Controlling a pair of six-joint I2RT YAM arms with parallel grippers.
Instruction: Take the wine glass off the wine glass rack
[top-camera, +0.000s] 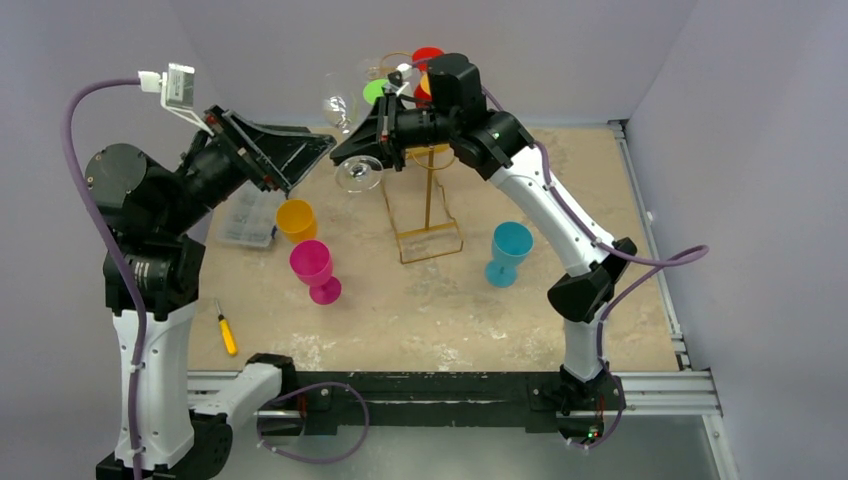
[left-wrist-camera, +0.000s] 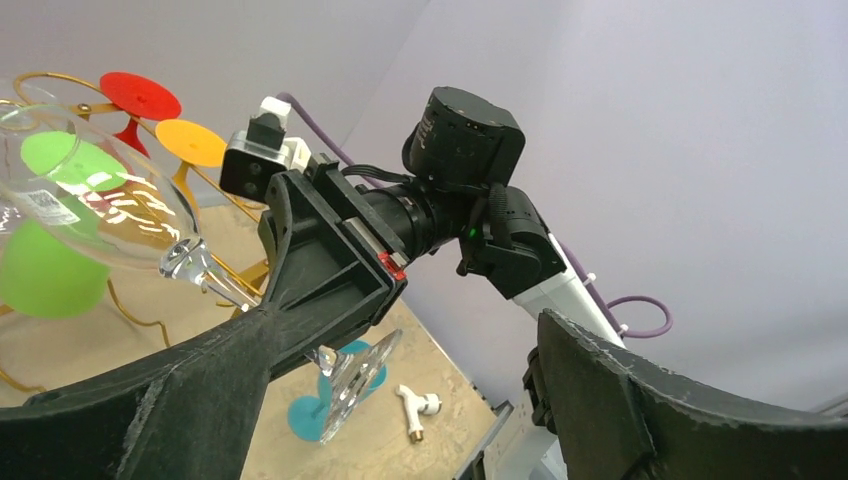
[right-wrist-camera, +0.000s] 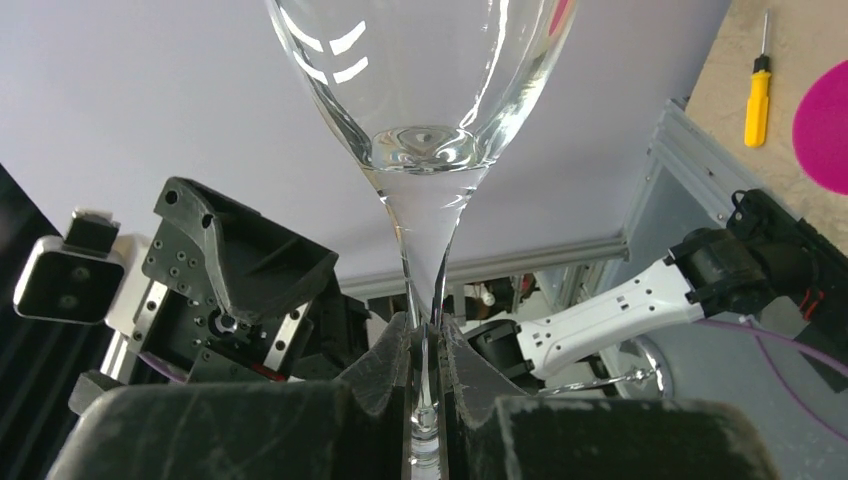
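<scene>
My right gripper is shut on the stem of a clear wine glass and holds it tilted in the air, just left of the top of the gold wire rack. In the right wrist view the stem is pinched between the gripper's pads, with the bowl above. My left gripper is open and empty, close beside the glass's foot. In the left wrist view, the glass shows beyond the open gripper, along with the rack's curled arms.
Green, red and orange glasses hang on the rack. On the table stand an orange cup, a pink goblet, a teal goblet and a clear box. A yellow screwdriver and a white fitting lie there too.
</scene>
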